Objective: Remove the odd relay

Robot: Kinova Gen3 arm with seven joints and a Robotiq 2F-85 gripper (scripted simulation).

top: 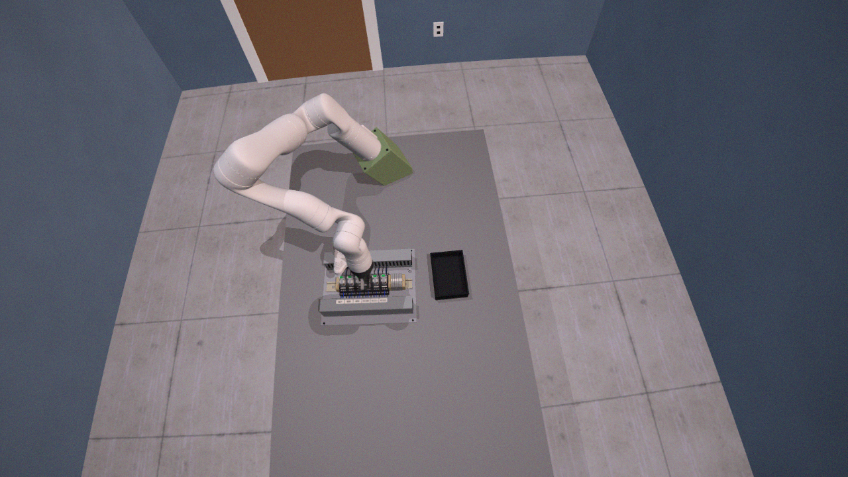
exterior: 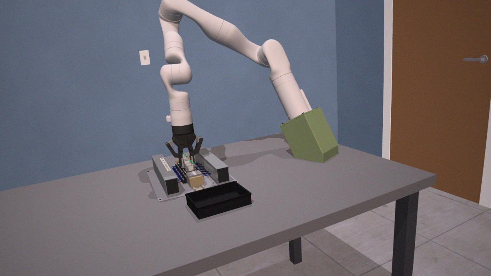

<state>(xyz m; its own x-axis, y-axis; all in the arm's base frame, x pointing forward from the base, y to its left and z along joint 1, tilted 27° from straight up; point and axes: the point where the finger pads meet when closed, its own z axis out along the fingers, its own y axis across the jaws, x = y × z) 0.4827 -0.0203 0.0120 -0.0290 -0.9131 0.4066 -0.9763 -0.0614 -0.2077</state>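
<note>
1. Jaws (exterior: 184, 158) point straight down into the middle of the relay row, closed on one relay (exterior: 187, 164) that sits among its neighbours on the panel (exterior: 158, 195).
2. Button colour on the gripped relay cannot be told; small green and red dots show just beyond the jaws in the exterior view.
3. From above, the jaws (top: 362, 277) cover the gripped relay, with relays on both sides of them in the row.
4. Panel (top: 403, 317) lies flat on the surface (top: 403, 391), directly under the jaws.
5. Two long grey ducts run along the panel, one on each side of the jaws, with the relay row between them.
6. A beige block (exterior: 195, 180) stands at the end of the row, between the jaws and the tray.
7. Black tray (exterior: 219, 206) rests on the surface just beside the panel's short edge, near the jaws; nothing can be seen inside it.
8. In the top view the tray (top: 448, 295) lies beyond the row's end, apart from the jaws.
9. White arm (exterior: 178, 102) rises vertically from the jaws, then bends over to a green base (exterior: 308, 140) well apart on the surface.
</note>
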